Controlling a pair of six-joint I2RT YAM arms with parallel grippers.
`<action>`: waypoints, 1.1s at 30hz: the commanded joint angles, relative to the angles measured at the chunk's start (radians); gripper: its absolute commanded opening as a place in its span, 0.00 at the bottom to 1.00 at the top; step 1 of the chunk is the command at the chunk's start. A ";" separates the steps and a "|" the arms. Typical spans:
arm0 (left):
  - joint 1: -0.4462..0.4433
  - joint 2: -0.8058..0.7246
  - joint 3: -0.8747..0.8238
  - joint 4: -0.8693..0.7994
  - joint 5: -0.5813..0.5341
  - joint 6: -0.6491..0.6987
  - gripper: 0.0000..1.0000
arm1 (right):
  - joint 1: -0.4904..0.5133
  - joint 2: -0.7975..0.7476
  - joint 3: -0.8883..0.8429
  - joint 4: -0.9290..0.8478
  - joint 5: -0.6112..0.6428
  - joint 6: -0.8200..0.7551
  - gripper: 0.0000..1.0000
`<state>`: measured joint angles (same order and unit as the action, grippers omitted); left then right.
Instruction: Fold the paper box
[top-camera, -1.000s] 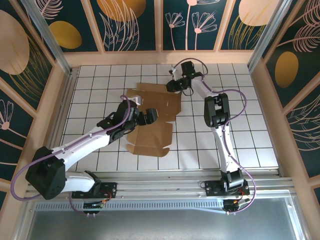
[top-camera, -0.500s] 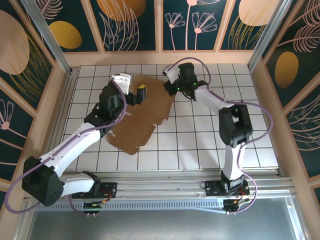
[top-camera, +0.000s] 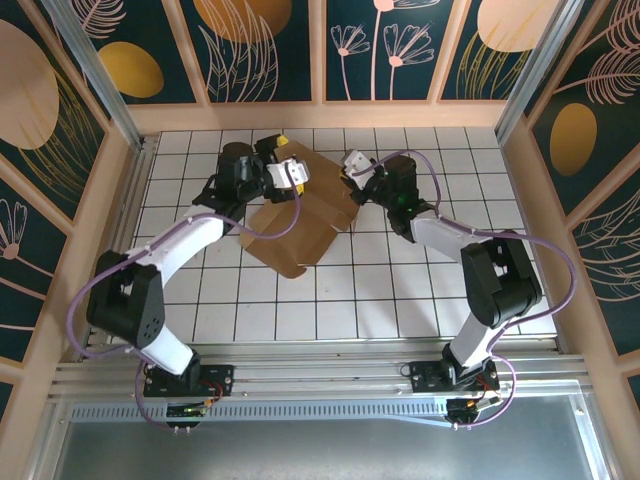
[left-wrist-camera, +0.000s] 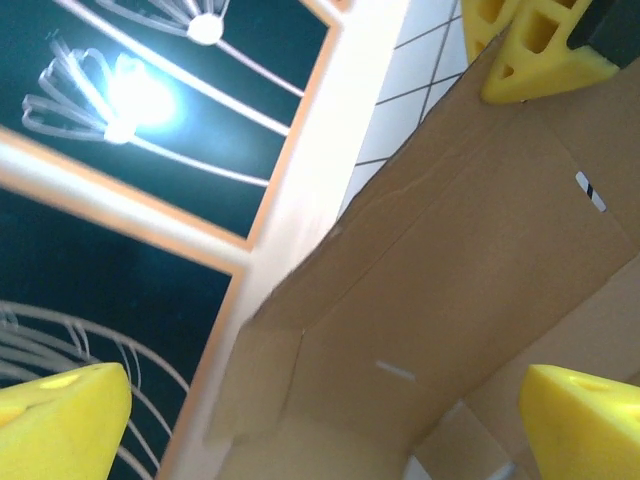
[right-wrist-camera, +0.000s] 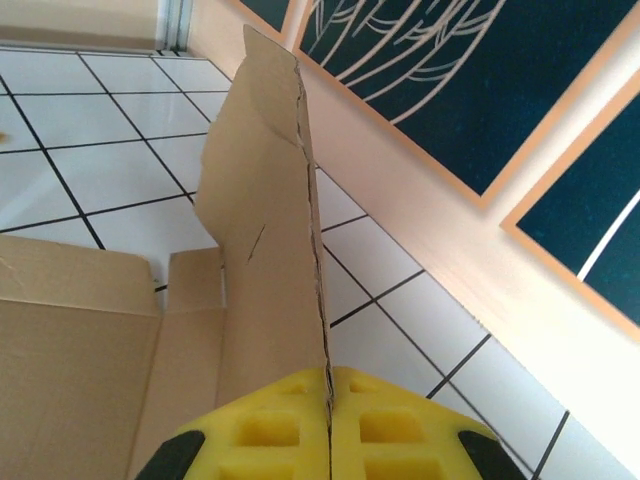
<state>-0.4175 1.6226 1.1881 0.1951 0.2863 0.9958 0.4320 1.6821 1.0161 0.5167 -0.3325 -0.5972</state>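
Overhead, the paper box (top-camera: 300, 222) lay toward the far middle of the white tiled table (top-camera: 400, 290), a brown sheet with its flaps unfolded, its near corner flat on the tiles and its far part lifted between the two arms. At the sheet's right edge, the right gripper (top-camera: 352, 190) had its jaws pressed together on a flap. In its wrist view the yellow pads (right-wrist-camera: 270, 435) met on the thin edge of that flap (right-wrist-camera: 262, 260), which stood upright over the tiles near the wooden wall rail (right-wrist-camera: 450, 250). At the sheet's far-left side, the left gripper (top-camera: 289, 163) was spread wide. Its wrist view showed its yellow fingers (left-wrist-camera: 60, 420) far apart, with creased cardboard (left-wrist-camera: 450, 260) spanning the gap and neither finger plainly touching it.
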 joint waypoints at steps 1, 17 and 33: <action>0.000 0.068 0.099 -0.086 0.128 0.202 0.99 | 0.002 -0.062 -0.034 0.084 -0.054 -0.066 0.00; 0.003 0.224 0.111 0.046 0.120 0.184 0.76 | 0.029 -0.072 -0.055 0.030 -0.041 -0.126 0.00; 0.003 0.246 0.073 0.021 0.120 0.119 0.17 | 0.066 -0.088 -0.069 -0.043 -0.038 -0.109 0.31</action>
<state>-0.4168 1.8511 1.2747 0.2272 0.3599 1.1221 0.4793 1.6382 0.9653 0.4812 -0.3576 -0.7219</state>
